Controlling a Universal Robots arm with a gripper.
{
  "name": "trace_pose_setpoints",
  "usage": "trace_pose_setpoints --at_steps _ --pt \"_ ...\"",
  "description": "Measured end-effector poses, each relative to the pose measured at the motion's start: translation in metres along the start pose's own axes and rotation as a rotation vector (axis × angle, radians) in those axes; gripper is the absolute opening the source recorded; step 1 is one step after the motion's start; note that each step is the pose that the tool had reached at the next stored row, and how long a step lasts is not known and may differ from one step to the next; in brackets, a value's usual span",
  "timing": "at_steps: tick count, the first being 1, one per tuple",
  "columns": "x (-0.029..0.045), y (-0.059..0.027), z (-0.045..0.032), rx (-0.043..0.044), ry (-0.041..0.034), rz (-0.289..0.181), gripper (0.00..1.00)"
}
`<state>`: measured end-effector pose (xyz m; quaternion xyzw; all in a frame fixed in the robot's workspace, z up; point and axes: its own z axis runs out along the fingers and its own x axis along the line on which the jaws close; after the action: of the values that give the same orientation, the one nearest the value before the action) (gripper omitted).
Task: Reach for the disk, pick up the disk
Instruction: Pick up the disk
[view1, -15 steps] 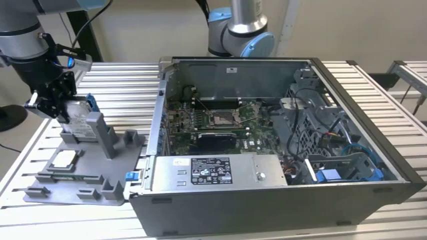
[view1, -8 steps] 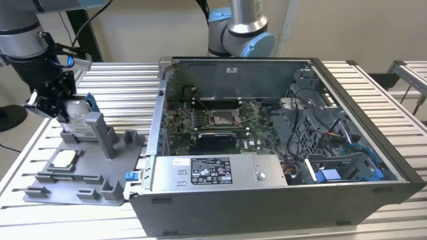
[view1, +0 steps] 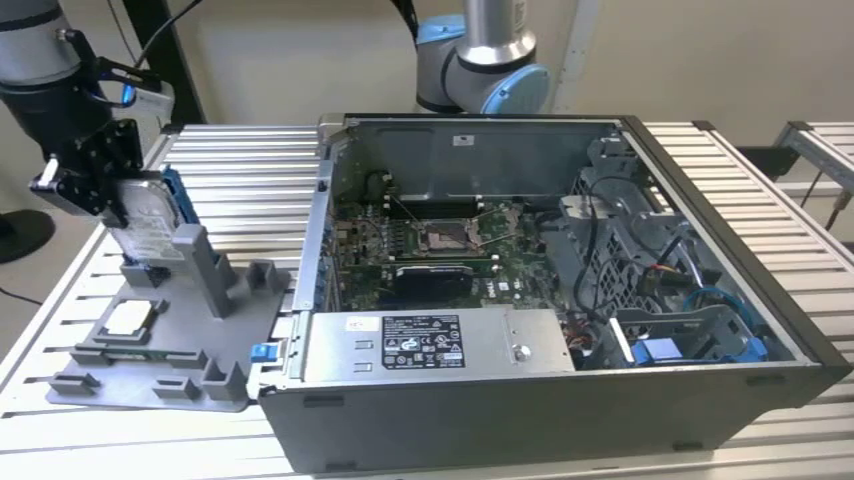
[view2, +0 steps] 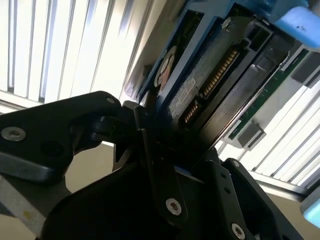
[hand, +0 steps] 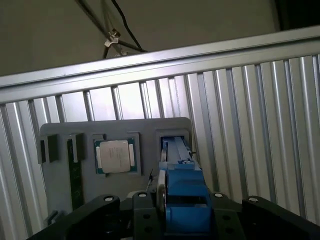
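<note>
Exterior view shows the gripper (view1: 107, 190) clamped on the upright disk (view1: 158, 238), its white label (view1: 142, 214) print unreadable.

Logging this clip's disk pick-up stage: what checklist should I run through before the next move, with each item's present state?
1. Gripper at the disk: ok, it is at the disk's upper end.
2. Grip closed on the disk: ok, the fingers are clamped on it.
3. Disk upright: ok, it stands on edge in the grey fixture.
4. Disk out of the fixture: not ok, its lower end is down among the fixture's posts.
5. Processor chip out of the way: ok, it lies flat in its own pocket, apart from the disk.
6. Open computer case out of the way: ok, it stands off to the exterior view's right of the fixture.
</note>
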<state>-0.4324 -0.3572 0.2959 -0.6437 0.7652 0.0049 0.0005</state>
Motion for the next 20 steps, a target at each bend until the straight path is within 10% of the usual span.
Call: trace_pose_setpoints --at_steps 20 --pt "-0.0005 0.0005 -0.0740 -0.0011 0.0010 -0.171 0.00"
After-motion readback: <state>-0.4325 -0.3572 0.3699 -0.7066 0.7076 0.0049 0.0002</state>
